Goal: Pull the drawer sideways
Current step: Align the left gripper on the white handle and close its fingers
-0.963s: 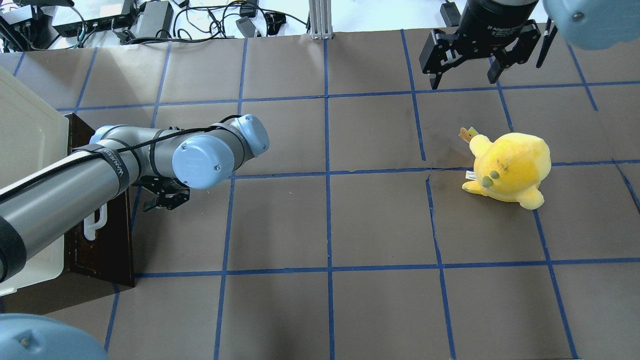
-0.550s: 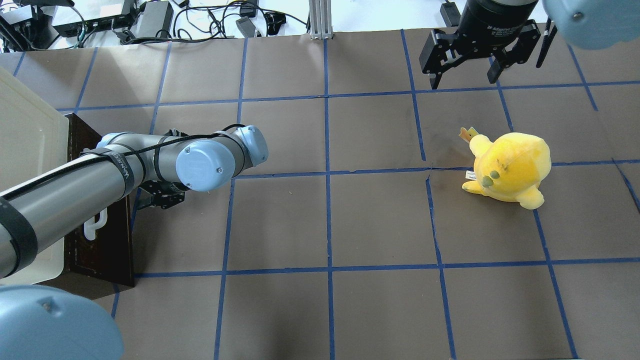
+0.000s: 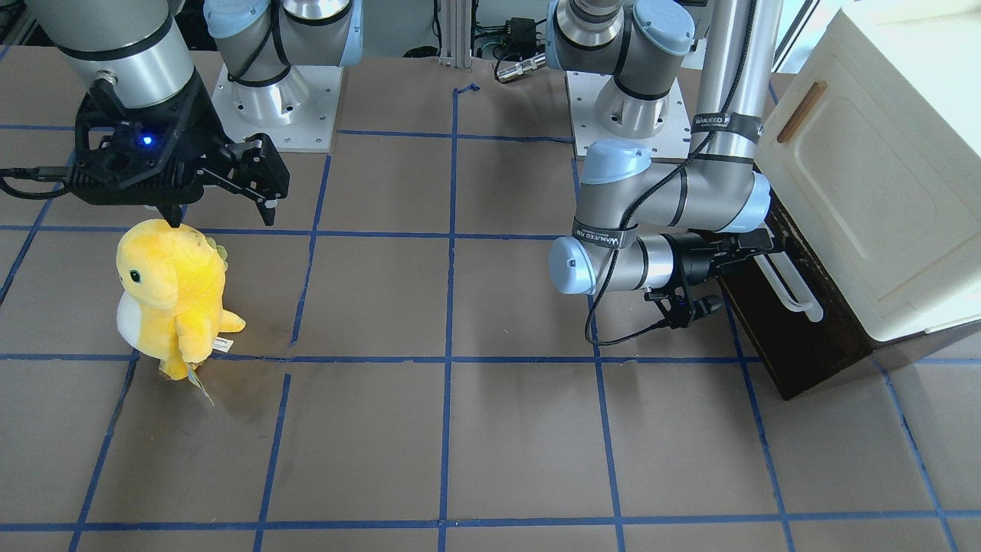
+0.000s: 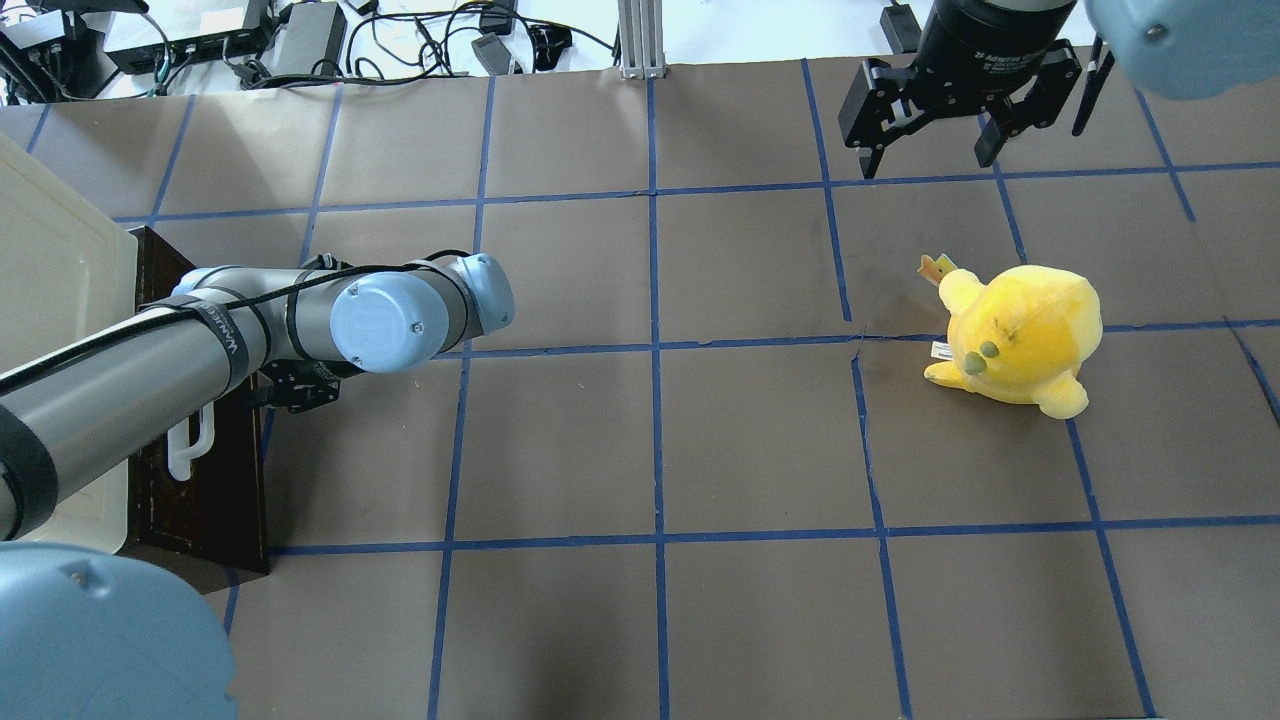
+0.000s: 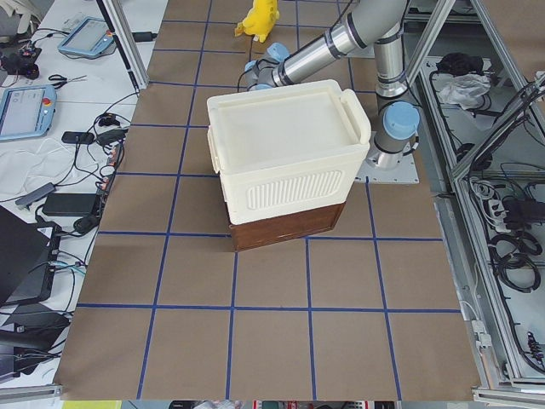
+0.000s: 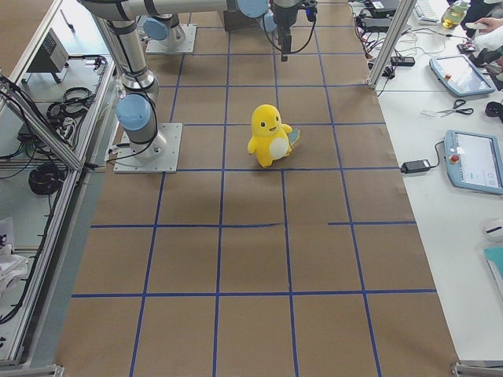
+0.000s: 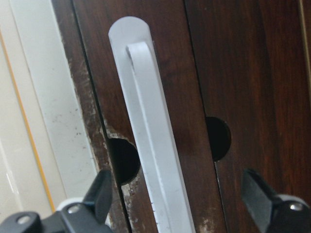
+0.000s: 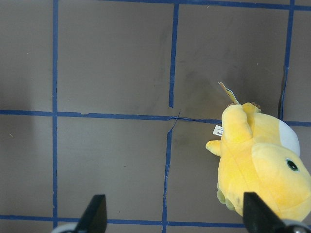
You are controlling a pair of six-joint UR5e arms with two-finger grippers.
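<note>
Cabinet (image 4: 50,290): cream-white body at the far left of the overhead view, at my left end of the worktop (image 4: 750,450). The front-facing camera shows a small brown wooden handle (image 3: 801,111) on it.

Drawer (image 4: 215,480): its dark brown wooden front sits low under the cabinet, down at the worktop, and faces the middle of the grid. I cannot tell how far out it stands.

Bar handle (image 7: 150,145): long and white, fixed along the drawer front. In my left wrist view it runs up between my two fingertips, with a dark round hole (image 7: 217,138) in the wood on either side of it.

Left gripper (image 7: 179,199): level with the drawer front, right up against the middle of the bar handle. My jaws are apart and straddle the bar, one fingertip on each side. I see no contact with it.

Worktop: brown paper marked off in squares by blue tape.

Right gripper (image 4: 927,165): hanging over the far right part of the worktop, pointing down. My jaws are spread wide with nothing between them.

Plush toy (image 4: 1020,335): yellow with a white belly, standing upright on the worktop near my right gripper and below it, not touched. It is well apart from the drawer.
</note>
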